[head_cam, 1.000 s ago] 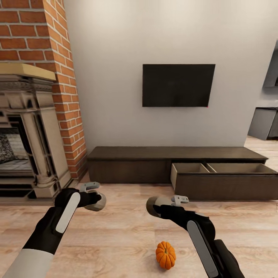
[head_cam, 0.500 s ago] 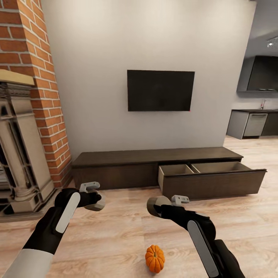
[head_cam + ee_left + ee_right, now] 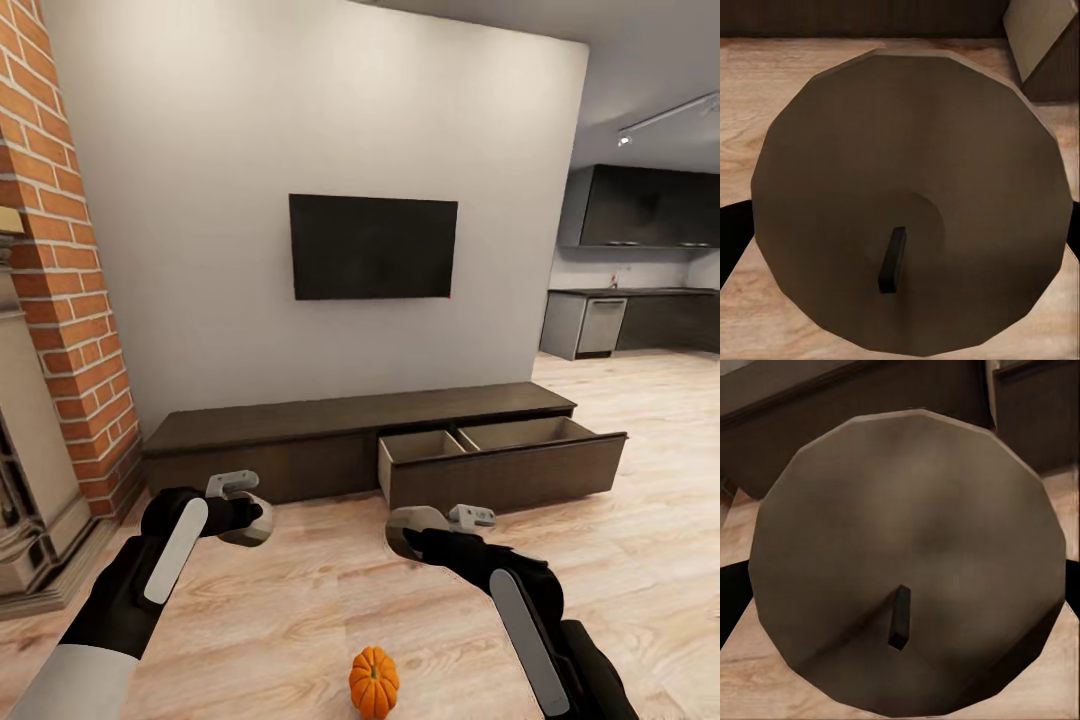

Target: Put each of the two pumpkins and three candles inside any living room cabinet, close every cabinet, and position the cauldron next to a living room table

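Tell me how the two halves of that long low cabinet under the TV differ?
The cabinet's left half is shut, its flat dark front flush, while the right half's drawer is pulled out over the floor. The left half shows plain dark wood; the drawer shows two pale beige compartments, both looking empty. Both halves share the dark-brown, handleless look.

An orange ribbed pumpkin (image 3: pixel 374 683) sits upright on the wood floor. Each claw grips a beige-grey candle (image 3: pixel 907 202) (image 3: pixel 907 562). The dark cabinet's (image 3: pixel 260 445) right drawer (image 3: pixel 500 462) stands open.
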